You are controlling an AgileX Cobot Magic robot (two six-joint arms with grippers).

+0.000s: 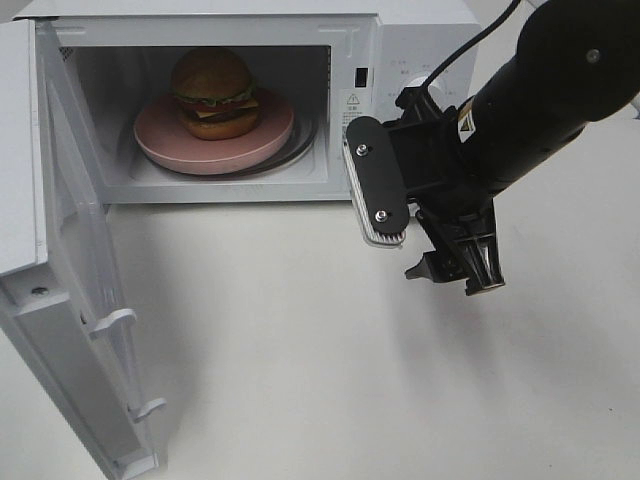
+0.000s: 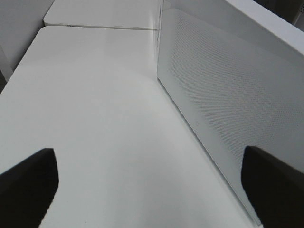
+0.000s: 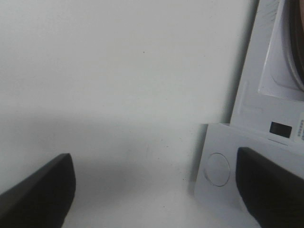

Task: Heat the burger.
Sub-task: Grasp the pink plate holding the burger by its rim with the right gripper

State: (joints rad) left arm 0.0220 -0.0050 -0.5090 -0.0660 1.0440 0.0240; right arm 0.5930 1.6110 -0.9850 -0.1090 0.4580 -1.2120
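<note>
I see the burger (image 1: 212, 92) on its plate (image 1: 160, 145) inside the open microwave (image 1: 400, 60); its panel labels are too blurred to read. Both grippers' (image 3: 152, 190) jaws stand spread, empty.

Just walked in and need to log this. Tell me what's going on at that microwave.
The burger sits on a pink plate inside the microwave, whose door hangs wide open. The right pincer hovers in front of the control panel, open and holding nothing. The left pincer, also open and empty, waits behind the open door. The door has not yet been shut, so heating can't begin.
</note>
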